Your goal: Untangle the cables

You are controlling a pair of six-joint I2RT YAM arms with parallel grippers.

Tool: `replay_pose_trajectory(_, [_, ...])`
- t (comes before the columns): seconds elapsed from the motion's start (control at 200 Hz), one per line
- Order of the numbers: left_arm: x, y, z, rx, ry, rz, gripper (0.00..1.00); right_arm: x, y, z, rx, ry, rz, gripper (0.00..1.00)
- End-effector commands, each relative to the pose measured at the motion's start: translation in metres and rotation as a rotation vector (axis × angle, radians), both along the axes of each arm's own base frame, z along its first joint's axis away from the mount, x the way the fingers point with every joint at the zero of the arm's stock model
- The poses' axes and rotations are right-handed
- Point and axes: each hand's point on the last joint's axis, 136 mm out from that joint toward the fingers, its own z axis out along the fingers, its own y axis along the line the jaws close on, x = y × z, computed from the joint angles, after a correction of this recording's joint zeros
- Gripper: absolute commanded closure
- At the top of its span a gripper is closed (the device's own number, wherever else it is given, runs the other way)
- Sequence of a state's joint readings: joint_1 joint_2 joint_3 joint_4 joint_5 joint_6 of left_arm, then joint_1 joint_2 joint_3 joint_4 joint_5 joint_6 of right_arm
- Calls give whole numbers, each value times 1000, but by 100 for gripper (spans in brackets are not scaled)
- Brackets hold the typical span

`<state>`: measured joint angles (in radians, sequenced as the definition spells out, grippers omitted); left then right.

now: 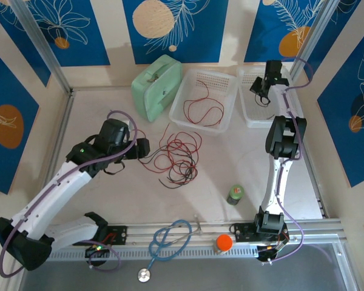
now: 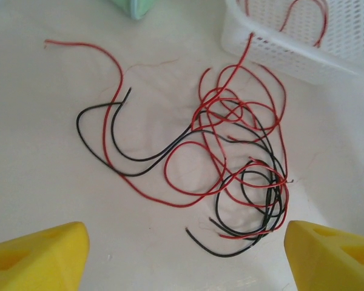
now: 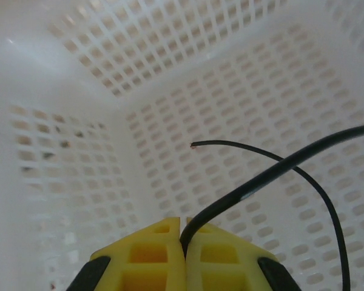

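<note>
As I judge it, the work is partly done. One red cable (image 1: 203,106) lies alone inside the middle basket (image 1: 209,74), apart from the others. The right gripper (image 3: 183,237) is closed tight on a black cable (image 3: 279,170) and holds it over the inside of the right basket (image 3: 79,121). This cable seems to be separated but not yet put down. The bigger part is left. On the table, in front of the middle basket, a tangle (image 2: 236,163) of red and black cables lies with many loops crossing each other, and one red strand reaches up to the wall of that basket. The left gripper (image 2: 185,245) hangs just beside this tangle with its jaws wide apart and has hold of nothing. I think several strands must be pulled out one by one before the task is finished.
</note>
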<state>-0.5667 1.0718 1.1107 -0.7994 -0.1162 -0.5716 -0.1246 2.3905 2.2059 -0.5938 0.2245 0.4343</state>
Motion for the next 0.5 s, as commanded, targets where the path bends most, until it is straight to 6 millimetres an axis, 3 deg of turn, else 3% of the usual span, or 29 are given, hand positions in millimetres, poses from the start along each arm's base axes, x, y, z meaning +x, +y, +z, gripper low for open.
replay_pose_trajectory(0.0, [-3,14,-8,62,56,48,18,-3,8,1,55,24,3,86])
replay_pose_trajectory(0.085, [-2,13,-16,76,84,50,18,-4,10,9,60,21,8,68])
replay_pose_trajectory(0.18, [-1,12,-29,96,122,52,23,-9,12,26,65,7,16,59])
replay_pose_trajectory(0.35, [8,1,-54,104,187,25,26,-32,24,65,60,-46,35,55])
replay_pose_trajectory(0.495, [28,-8,-76,118,212,-2,29,-75,42,104,34,-125,49,55])
